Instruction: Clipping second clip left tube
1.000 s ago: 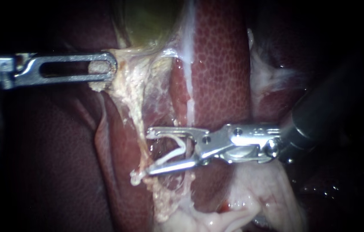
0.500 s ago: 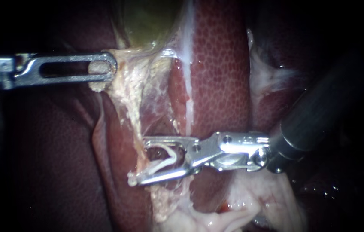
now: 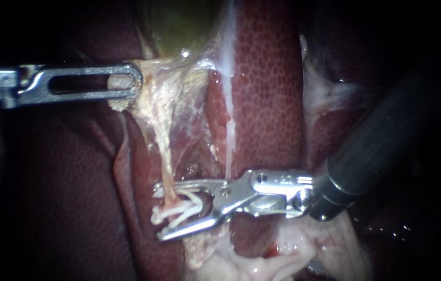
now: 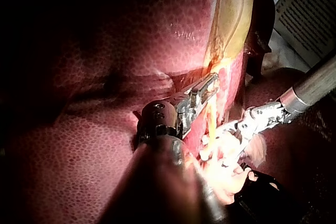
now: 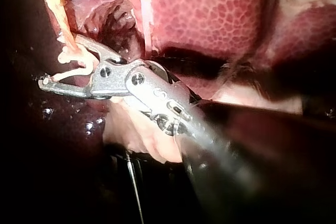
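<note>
Between the parted jaws of the right instrument [image 3: 159, 212] sat a white clip [image 3: 181, 208], touched by the upper and lower jaw alike, so the jaws held it while standing fairly wide; a thin pale tube [image 3: 164, 156] ran down from above and entered the gap between those jaws, meeting the clip there; whether the clip had fully closed round the tube could not be told. Behind that instrument's jaws, its dark shaft rose away over the mottled red liver [image 3: 267, 93]. Well apart from it, the left instrument [image 3: 133, 83] had its slotted jaws closed on pale tissue [image 3: 155, 91] just under the greenish gallbladder [image 3: 179, 26]; the tube hung from that same tissue, stretched taut between the two instruments.

From the right wrist camera, the right instrument [image 5: 60, 60] showed the clip [image 5: 73, 64] lying between its jaws, with the tube [image 5: 60, 9] coming in just ahead of the upper jaw. From the left wrist camera, the left instrument [image 4: 207, 85] gripped yellowish tissue, and the right instrument [image 4: 231, 140] lay just beside it.
</note>
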Tool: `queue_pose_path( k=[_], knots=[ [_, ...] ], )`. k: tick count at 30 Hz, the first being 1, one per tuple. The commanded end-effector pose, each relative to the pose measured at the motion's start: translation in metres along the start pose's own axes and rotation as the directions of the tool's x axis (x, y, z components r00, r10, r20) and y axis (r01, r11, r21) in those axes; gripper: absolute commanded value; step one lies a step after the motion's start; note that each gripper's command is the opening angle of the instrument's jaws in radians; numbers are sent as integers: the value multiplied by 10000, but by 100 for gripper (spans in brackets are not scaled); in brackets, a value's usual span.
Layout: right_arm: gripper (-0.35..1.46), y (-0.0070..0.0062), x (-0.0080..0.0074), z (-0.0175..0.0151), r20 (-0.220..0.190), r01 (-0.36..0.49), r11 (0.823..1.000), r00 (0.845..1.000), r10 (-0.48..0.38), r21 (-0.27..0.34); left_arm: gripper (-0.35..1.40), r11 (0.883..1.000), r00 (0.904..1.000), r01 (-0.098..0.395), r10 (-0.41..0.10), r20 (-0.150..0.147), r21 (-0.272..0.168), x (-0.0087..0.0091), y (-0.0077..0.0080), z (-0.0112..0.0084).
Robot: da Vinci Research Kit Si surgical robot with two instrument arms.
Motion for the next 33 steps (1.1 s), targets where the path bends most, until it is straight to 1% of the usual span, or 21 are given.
queue_pose_path(
  k=[1, 12, 19, 21, 25, 27, 28, 29, 30, 31, 32, 33],
  knots=[
    [60, 1, 0, 1, -2, -1, 10000, 10000, 1, -14, -35, 10000, 10000, 1, -1, 3, -5, 0, 0, 1],
    [54, 3, 0, 2, -3, -120, 9999, 9999, 120, 9, -35, 10000, 10000, -2, 2, 14, -15, 2, 0, 2],
    [33, 4, -1, -2, 23, -272, 9993, 9996, 272, 249, -35, 10000, 10000, -5, 5, 16, -15, 2, 0, 3],
    [32, 5, -1, -3, 23, -272, 9993, 9996, 272, 251, -35, 10000, 10000, -5, 5, 16, -15, 2, 0, 3],
    [23, 8, -3, -4, 24, -332, 9991, 9994, 331, 250, -35, 10000, 10000, -6, 6, 17, -16, 2, 0, 3],
    [12, 9, -4, -6, 25, -331, 9991, 9995, 331, 255, -35, 10000, 10000, -6, 6, 17, -16, 2, 0, 3],
    [2, 9, -5, -7, 28, -389, 9989, 9992, 388, 260, -35, 10000, 10000, -6, 6, 17, -16, 2, 0, 3],
    [-16, 9, -5, -9, 60, -388, 9989, 9992, 387, 271, -35, 10000, 10000, -6, 6, 17, -16, 2, 0, 3],
    [-29, 9, -6, -10, 120, -390, 9989, 9992, 387, 273, -35, 10000, 10000, -6, 6, 17, -16, 2, 0, 3],
    [-35, 9, -6, -10, 181, -390, 9988, 9991, 385, 279, -35, 10000, 10000, -6, 6, 17, -16, 2, 0, 3],
    [-35, 9, -6, -11, 300, -394, 9988, 9988, 386, 275, -35, 10000, 10000, -6, 6, 17, -16, 2, 0, 3],
    [-35, 9, -7, -12, 329, -397, 9989, 9987, 388, 265, -35, 10000, 10000, -6, 6, 17, -15, 2, 0, 3]
  ],
)
